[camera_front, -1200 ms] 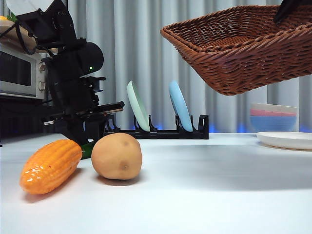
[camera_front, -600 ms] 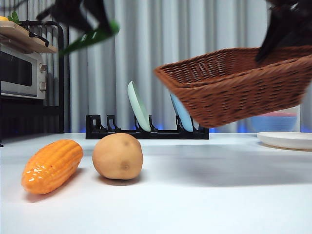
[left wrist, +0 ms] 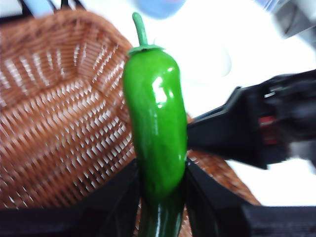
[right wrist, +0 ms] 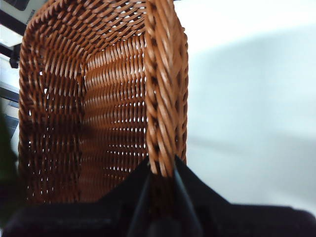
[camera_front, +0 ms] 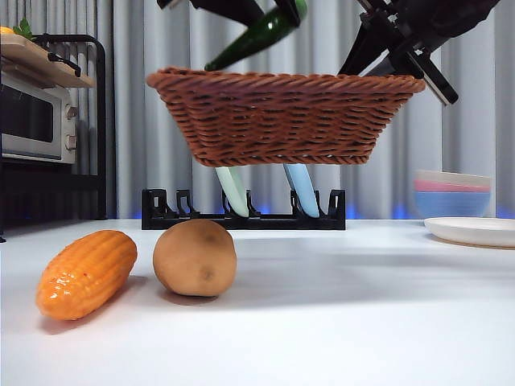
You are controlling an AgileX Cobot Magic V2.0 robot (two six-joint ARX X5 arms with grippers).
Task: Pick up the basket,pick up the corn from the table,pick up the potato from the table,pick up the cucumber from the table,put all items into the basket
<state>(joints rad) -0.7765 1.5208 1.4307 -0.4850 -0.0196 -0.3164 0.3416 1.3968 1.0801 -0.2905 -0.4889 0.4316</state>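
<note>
The brown wicker basket (camera_front: pixel 282 121) hangs level in the air above the table's middle. My right gripper (camera_front: pixel 402 60) is shut on its right rim, as the right wrist view (right wrist: pixel 162 182) shows, with the basket's inside (right wrist: pixel 98 98) beyond it. My left gripper (camera_front: pixel 278 10) is shut on the glossy green cucumber (camera_front: pixel 257 36), which has a stem, and holds it tilted just above the basket's open top. The left wrist view shows the cucumber (left wrist: pixel 155 128) between my jaws (left wrist: pixel 160 197) over the basket (left wrist: pixel 59 113). The orange corn (camera_front: pixel 86 273) and the tan potato (camera_front: pixel 194 258) lie on the white table (camera_front: pixel 362 322) at front left.
A black dish rack (camera_front: pixel 241 217) with a pale green and a blue plate stands behind the basket. A microwave (camera_front: pixel 36 112) under a shelf is at far left. Stacked bowls (camera_front: pixel 452 193) and a white plate (camera_front: pixel 471 231) sit at the right.
The basket has moved left and levelled out over the table's middle. My left gripper has carried the cucumber up from beside the corn and right, to above the basket.
</note>
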